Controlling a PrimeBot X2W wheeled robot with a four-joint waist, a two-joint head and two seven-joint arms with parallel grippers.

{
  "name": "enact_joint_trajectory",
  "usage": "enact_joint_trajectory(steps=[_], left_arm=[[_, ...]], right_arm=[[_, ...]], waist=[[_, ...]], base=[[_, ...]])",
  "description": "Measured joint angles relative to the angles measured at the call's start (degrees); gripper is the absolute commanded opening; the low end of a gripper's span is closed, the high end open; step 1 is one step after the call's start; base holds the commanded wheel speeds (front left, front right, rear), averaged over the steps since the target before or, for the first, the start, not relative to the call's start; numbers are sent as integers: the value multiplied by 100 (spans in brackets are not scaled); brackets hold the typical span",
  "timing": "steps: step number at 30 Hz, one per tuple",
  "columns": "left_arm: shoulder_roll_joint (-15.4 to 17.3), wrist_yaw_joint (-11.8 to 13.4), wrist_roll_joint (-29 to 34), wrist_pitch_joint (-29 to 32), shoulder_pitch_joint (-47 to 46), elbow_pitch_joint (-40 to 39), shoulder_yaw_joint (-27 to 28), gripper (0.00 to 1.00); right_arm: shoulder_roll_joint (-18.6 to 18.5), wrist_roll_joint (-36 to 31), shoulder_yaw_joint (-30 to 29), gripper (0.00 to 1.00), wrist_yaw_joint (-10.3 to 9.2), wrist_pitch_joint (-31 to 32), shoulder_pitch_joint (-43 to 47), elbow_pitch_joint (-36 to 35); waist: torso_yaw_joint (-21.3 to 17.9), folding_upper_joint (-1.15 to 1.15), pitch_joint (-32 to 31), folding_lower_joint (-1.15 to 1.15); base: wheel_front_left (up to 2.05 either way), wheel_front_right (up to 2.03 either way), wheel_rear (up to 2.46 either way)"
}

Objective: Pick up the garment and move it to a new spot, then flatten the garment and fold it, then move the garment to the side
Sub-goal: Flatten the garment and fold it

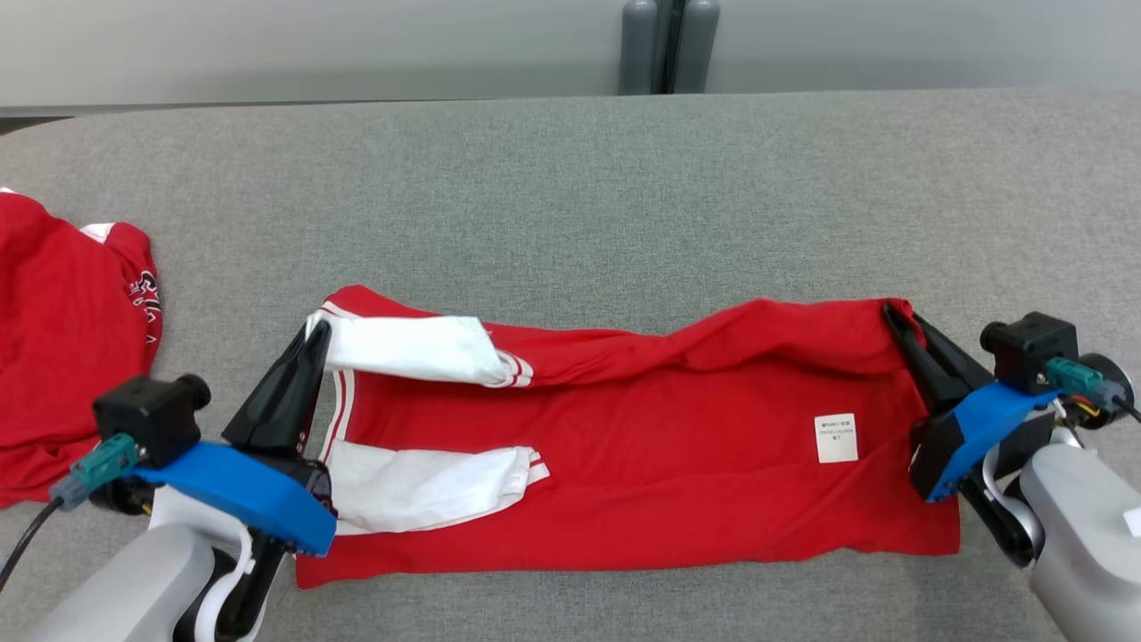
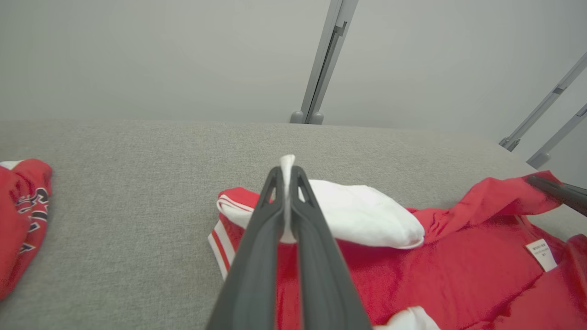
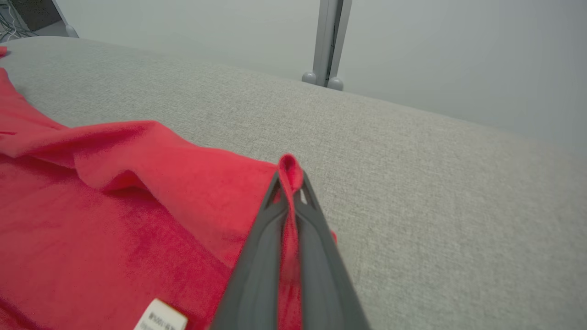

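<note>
Garment lies stretched on counter between both tools. Left tool pinches white sleeve; right tool pinches red hem corner, fingers angled forward. Wrist views confirm cloth between pressed fingers.

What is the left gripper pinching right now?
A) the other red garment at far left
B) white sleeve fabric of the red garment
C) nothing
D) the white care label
B: in the left wrist view the left gripper is shut, with the white sleeve of the garment caught between its fingers.
</note>
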Motion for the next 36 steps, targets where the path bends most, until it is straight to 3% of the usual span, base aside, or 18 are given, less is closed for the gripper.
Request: enact_joint_trajectory(steps=[9,10,11,12,14,20,24,35,36], left_arm=[[-82,124,-22,0,695,-29,282,0],[-118,124,-22,0,759,-26,322,0],[-154,124,-16,0,816,-24,376,0],[-189,124,12,0,853,-20,420,34],[-286,143,71,-1,953,-29,567,100],[-613,134,392,-1,1302,-112,1047,100],[-913,124,924,-1,1452,-207,1603,100],[-1868,119,2892,-2,1794,-497,3194,100],[-2062,29,3162,-2,1868,-521,3456,100]], right_arm=[[138,-104,-471,0,1,-1,607,-354],[160,-107,-525,16,1,-1,668,-402],[188,-114,-587,48,1,-1,719,-453],[213,-107,-665,100,1,-1,764,-495],[244,-126,-768,100,1,-1,847,-613],[291,-214,-1216,100,0,-1,1113,-1136],[318,-264,-1451,100,0,-5,1191,-1265],[605,-194,-1457,100,0,38,996,-90],[683,-129,-1438,100,0,80,935,136]], waist=[[-52,0,-180,0],[-58,0,-193,0],[-63,0,-207,0],[-62,0,-223,0],[-71,0,-257,0],[-85,0,-371,0],[-68,0,-412,0],[24,0,-367,0],[33,0,-343,0]], base=[[0,0,0],[0,0,0],[0,0,0],[0,0,0],[0,0,0],[0,0,0],[0,0,0],[0,0,0],[0,0,0]])
